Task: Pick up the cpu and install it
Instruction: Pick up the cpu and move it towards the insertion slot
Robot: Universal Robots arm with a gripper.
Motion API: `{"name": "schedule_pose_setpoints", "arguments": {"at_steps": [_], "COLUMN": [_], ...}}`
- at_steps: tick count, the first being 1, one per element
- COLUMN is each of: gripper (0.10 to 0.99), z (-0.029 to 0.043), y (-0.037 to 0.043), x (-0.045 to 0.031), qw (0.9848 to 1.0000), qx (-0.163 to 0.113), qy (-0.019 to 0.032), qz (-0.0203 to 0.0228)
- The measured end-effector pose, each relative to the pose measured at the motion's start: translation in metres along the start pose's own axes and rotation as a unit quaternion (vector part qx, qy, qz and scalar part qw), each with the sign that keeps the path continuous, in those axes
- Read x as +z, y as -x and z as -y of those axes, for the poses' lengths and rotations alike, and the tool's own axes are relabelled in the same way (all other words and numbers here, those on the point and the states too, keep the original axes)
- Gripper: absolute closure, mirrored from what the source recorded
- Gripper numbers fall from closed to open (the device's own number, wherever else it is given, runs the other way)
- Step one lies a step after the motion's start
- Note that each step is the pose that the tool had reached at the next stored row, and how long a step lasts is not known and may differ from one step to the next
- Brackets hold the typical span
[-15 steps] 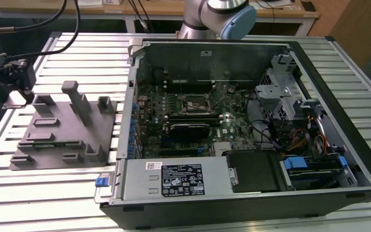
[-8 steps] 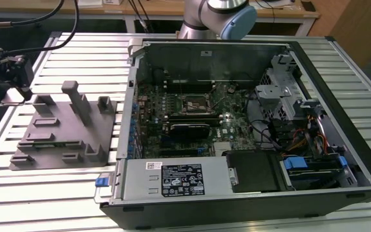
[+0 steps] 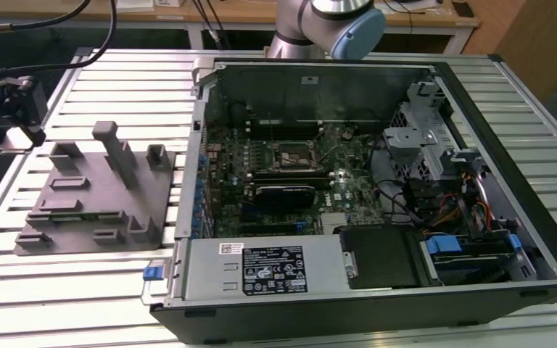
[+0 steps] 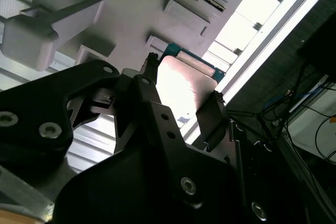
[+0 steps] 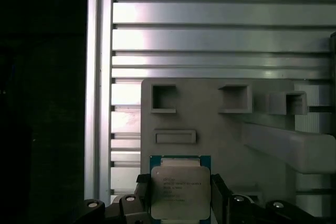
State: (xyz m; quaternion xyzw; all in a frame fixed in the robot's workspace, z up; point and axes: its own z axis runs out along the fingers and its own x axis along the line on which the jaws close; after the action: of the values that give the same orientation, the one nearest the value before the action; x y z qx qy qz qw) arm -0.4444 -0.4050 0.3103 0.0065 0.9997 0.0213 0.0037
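Gripping the cpu (image 5: pixel 181 190) by two opposite edges, your pincer (image 5: pixel 180 200) sits closed on it at the grey fixture block (image 3: pixel 85 199) toward the exterior view's left.

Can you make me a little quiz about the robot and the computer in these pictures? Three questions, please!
1. True or false: the cpu is already sitting in the motherboard socket inside the computer case.
2. Which thing is the claw closest to? A) the power supply B) the cpu C) the bundle of cables
3. What is the grey fixture block resting on?

Key
1. False: the cpu is at the claw, by the grey fixture block, outside the computer case.
2. B
3. The slatted metal table.
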Motion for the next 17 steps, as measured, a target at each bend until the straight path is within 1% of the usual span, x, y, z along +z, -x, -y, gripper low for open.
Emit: {"name": "schedule_pose_setpoints", "arguments": {"at_steps": [17], "gripper": [0.545], "z": [-0.0007], "y": [0.0001], "x": [-0.0166], "qw": [1.0000], "qx": [0.000], "qy": [0.0004], "qz": [0.0005]}}
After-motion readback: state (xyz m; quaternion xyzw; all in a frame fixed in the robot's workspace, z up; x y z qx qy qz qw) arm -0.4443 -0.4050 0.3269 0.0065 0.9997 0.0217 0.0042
